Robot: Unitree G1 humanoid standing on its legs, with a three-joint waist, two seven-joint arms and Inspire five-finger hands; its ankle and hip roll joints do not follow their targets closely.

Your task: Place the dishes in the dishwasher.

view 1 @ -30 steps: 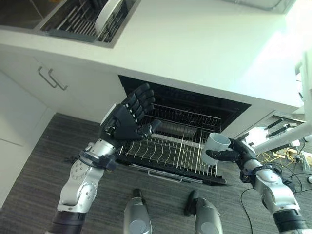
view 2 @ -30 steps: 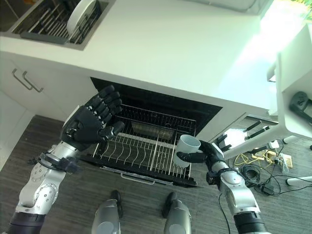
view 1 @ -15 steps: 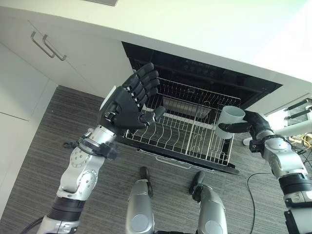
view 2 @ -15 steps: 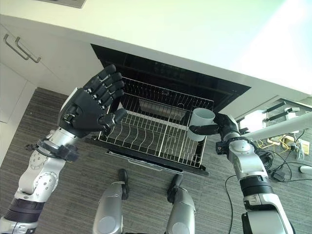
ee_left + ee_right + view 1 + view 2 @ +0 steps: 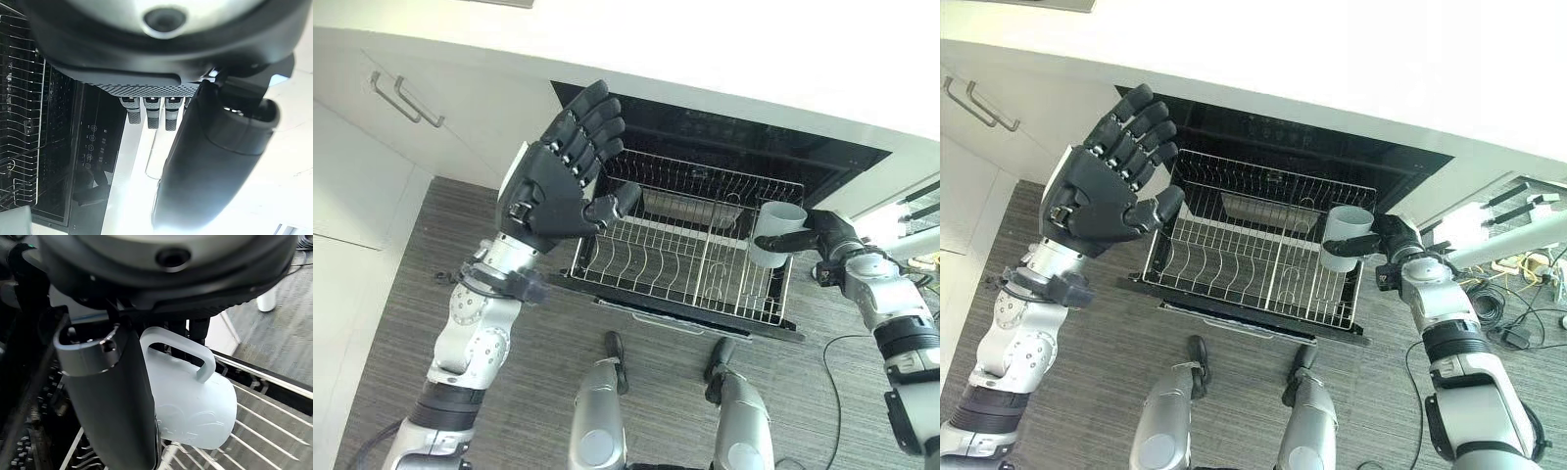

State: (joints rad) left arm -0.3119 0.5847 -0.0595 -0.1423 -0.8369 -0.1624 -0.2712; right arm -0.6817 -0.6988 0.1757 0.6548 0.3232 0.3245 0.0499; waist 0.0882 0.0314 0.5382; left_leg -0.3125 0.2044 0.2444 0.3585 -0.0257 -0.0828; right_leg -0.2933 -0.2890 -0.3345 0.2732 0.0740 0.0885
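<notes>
A white mug [image 5: 773, 231] hangs upright over the right end of the pulled-out wire dishwasher rack [image 5: 646, 264]; my right hand [image 5: 830, 235] is shut on it, thumb across its side, fingers by its handle [image 5: 205, 360]. The rack juts from the open dark dishwasher [image 5: 744, 152] under the white counter [image 5: 705, 49]. My left hand [image 5: 553, 191] is raised in front of the rack's left end, open, fingers straight, holding nothing; its fingers [image 5: 149, 110] point towards the counter edge.
White cabinet doors with metal handles [image 5: 406, 98] stand left of the dishwasher. Grey striped floor [image 5: 401, 284] lies in front of the rack. A white table leg [image 5: 1518, 240] and loose cords [image 5: 1538, 269] are at the right.
The camera has tilted down, so most of the counter and sink have left the picture. My left hand has moved a little. The right hand holds the mug over the rack's right end as before.
</notes>
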